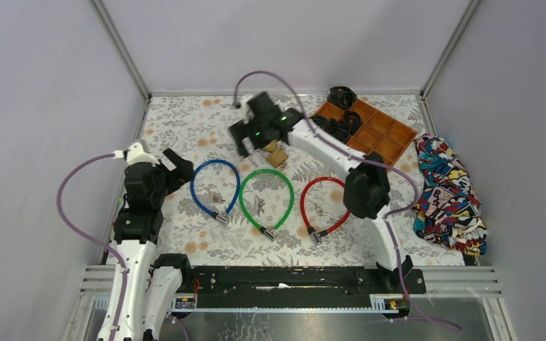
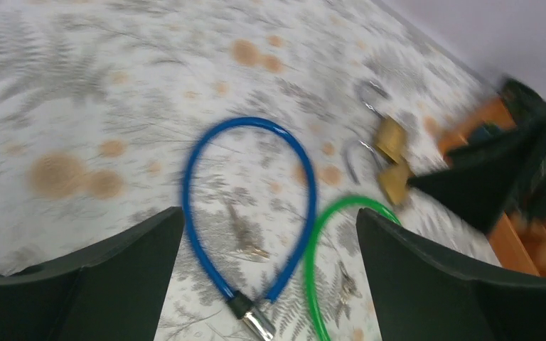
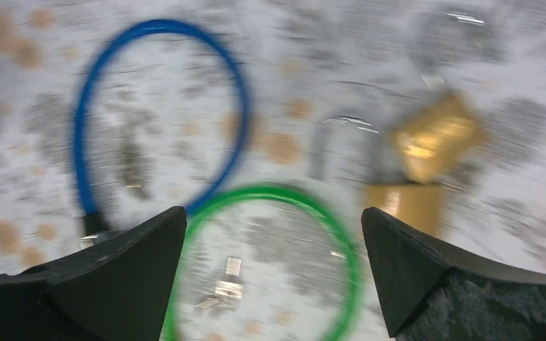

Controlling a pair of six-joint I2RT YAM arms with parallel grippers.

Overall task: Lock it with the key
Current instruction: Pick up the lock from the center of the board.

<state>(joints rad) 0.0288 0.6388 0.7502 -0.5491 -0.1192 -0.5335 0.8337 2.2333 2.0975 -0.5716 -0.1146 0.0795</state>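
Three cable locks lie in a row on the floral cloth: blue point(image 1: 215, 186), green point(image 1: 265, 200) and red point(image 1: 325, 206). A small key point(image 1: 259, 206) lies inside the green loop, and others lie inside the blue and red loops. Two brass padlocks point(image 1: 276, 153) sit behind the green loop. My right gripper point(image 1: 250, 145) hovers just left of the padlocks, open and empty; its wrist view shows the green loop point(image 3: 270, 193), keys point(image 3: 227, 280) and a padlock point(image 3: 434, 138) below. My left gripper point(image 1: 179, 169) is open and empty beside the blue loop point(image 2: 199, 206), whose keys point(image 2: 252, 250) lie on the cloth inside it.
An orange compartment tray point(image 1: 384, 135) holding black items stands at the back right. A bright patterned cloth point(image 1: 446, 192) lies along the right wall. Metal frame rails and grey walls border the table on three sides.
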